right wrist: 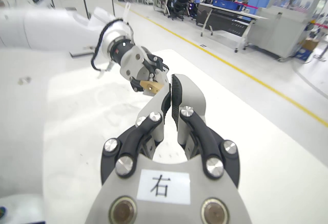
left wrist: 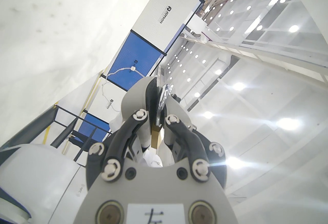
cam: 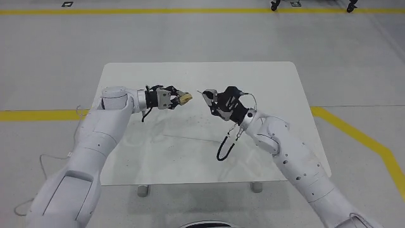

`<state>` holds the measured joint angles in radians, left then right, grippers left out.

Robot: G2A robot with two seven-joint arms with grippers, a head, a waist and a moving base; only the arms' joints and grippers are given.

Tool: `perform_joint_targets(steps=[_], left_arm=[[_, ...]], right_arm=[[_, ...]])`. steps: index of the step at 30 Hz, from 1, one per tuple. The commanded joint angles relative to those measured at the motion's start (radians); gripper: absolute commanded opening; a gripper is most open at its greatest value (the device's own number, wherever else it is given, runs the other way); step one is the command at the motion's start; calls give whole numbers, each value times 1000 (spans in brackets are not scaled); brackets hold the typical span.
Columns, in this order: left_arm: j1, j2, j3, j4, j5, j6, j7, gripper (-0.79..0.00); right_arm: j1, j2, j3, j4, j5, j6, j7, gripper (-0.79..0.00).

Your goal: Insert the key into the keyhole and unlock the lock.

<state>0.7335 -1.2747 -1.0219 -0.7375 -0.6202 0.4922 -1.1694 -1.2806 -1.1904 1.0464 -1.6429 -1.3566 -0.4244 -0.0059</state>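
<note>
Brass padlock, silver shackle, clamped in left gripper

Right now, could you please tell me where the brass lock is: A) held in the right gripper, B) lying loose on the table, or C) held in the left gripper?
C: the brass lock sits clamped between the fingers of the left gripper, as seen from the right wrist view.
</note>
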Motion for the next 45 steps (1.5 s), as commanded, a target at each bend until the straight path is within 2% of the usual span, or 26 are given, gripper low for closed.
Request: perform_joint_targets(steps=[1,4,10,20,32,45], left_arm=[[-16,-9,15,19,-8,17,14,-785],[-29,-22,31,41,-33,24,30,-785],[-45,-43,61,57,-18,-14,135,-785],[-38,-51,90,25,40,-23,235,-785],[-18,-48,94,-18,67,-28,239,-785],[-16,-47,96,-30,89,-23,236,-785]], right_arm=[[-31,9,4,-73,-146,4,51,-785],[-55,19,2,-132,-272,-10,103,-785],[-69,20,-39,-174,-461,59,173,-785],[-40,1,-152,-157,-698,127,306,-785],[21,-29,-214,-87,-719,118,349,-785],[47,-46,-209,-46,-724,126,366,-785]])
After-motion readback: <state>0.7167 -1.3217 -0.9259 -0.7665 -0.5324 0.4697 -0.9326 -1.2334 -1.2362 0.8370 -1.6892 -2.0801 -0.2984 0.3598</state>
